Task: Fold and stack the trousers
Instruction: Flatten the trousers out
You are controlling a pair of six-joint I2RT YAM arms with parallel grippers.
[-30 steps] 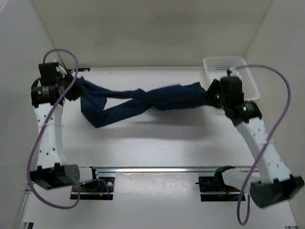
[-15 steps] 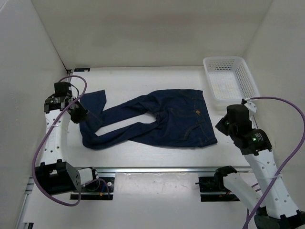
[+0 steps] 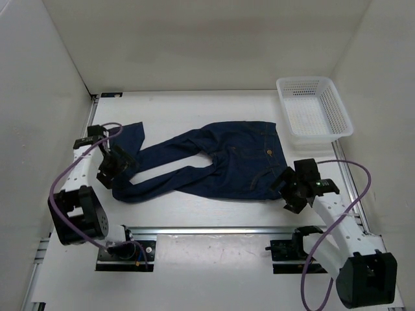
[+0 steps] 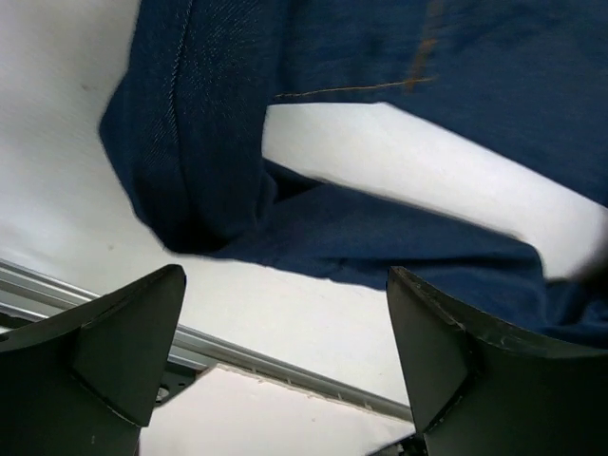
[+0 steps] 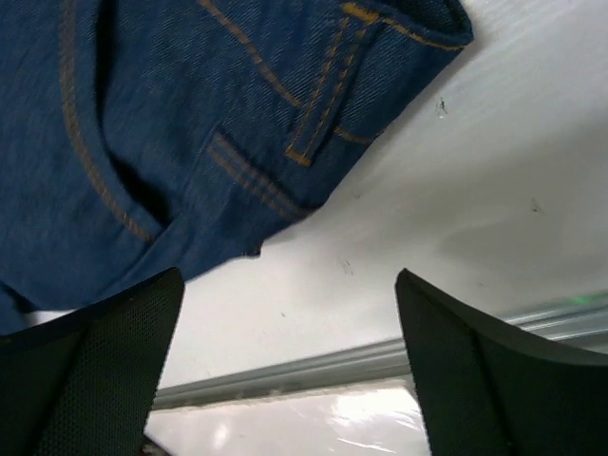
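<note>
The trousers (image 3: pixel 227 162) lie flat on the table (image 3: pixel 194 110), waist right, legs left, with a white mesh basket (image 3: pixel 314 116) far right. The left gripper (image 3: pixel 111 170) over the leg ends and the right gripper (image 3: pixel 285 188) at the near waist corner gape wide, empty; the tan patch (image 3: pixel 268 151) is too small to read.

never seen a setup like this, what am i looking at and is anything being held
This is a robot with two arms bolted at the near edge of a white table. The wide picture is from a fixed camera above and behind them. The other two are from cameras on each wrist, where the dark shapes below are that arm's own fingers. Dark blue trousers lie spread flat, legs to the left, waist to the right. A white mesh basket stands at the far right corner. The left gripper is by the leg ends, the right gripper by the waistband corner. Both are open and hold nothing.
</note>
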